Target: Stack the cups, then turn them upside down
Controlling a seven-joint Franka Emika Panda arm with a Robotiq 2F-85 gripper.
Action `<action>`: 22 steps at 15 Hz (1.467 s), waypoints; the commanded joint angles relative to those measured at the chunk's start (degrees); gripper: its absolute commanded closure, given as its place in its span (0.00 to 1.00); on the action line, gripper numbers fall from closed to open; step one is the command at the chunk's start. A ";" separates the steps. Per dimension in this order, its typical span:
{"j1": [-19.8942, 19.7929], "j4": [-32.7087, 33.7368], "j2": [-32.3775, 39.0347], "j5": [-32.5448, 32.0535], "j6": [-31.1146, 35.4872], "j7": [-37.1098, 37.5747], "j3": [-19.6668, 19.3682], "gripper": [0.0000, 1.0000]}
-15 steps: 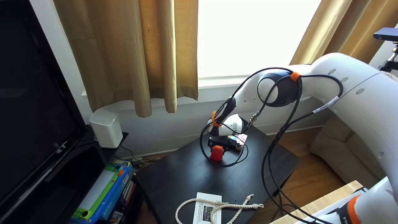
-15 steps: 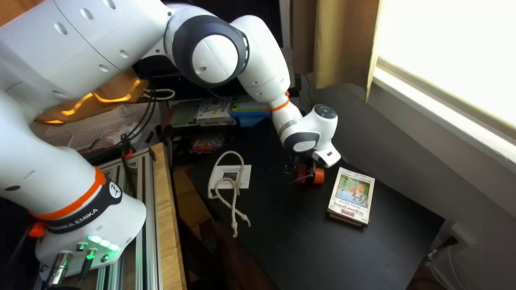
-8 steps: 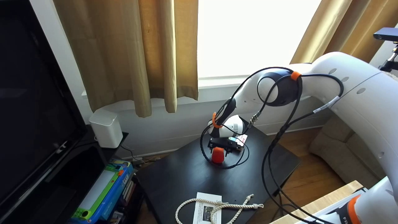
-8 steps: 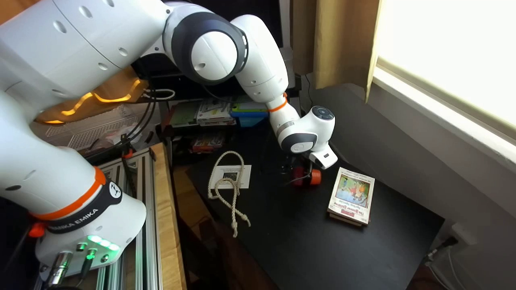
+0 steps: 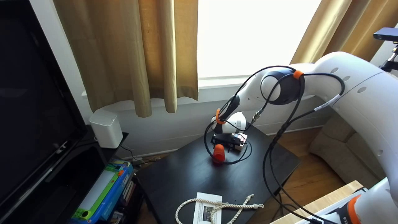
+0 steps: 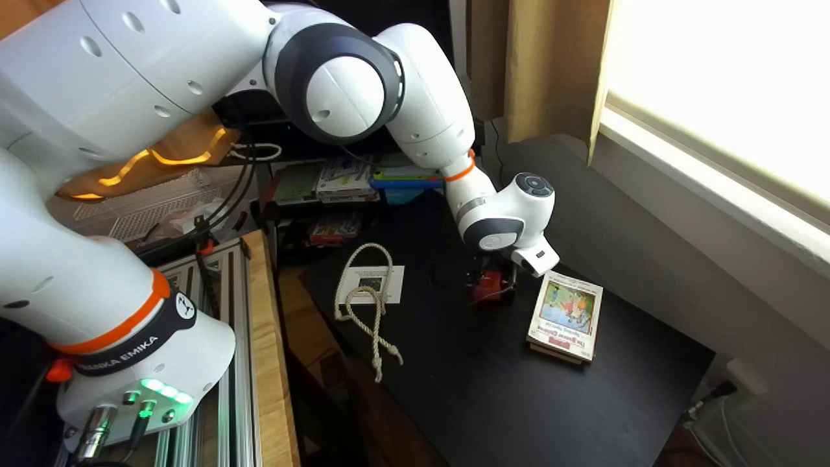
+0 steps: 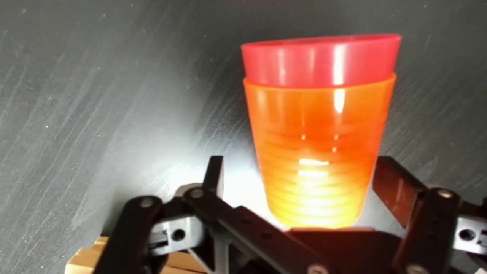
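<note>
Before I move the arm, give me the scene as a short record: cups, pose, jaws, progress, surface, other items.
Cups: red cup nested in orange cup; whether more sit inside cannot be seen
Pose: appear to lie on their sides, rims toward the top of the wrist view
Jaws: open, either side of the orange cup; gap on the wrist view's left, contact on its right unclear
Progress: nested, not yet upside down
Surface: black table
Other items: picture-covered box or book; rope across a white card
</note>
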 commanded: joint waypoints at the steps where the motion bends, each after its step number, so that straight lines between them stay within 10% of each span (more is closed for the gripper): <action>1: -1.17 2.31 1.50 -0.87 -0.97 -2.01 0.34 0.00; 13: -1.68 3.19 2.89 -0.97 -0.91 -3.53 -0.38 0.08; 16: -1.77 3.32 3.24 -0.65 -0.77 -2.82 -0.72 0.19; 19: -1.94 3.50 3.45 -0.27 -0.63 -2.05 -0.87 0.51; 21: -2.01 3.58 3.44 -0.15 -0.55 -1.67 -0.94 0.09; 22: -1.92 3.44 3.33 -0.15 -0.45 -1.42 -1.04 0.08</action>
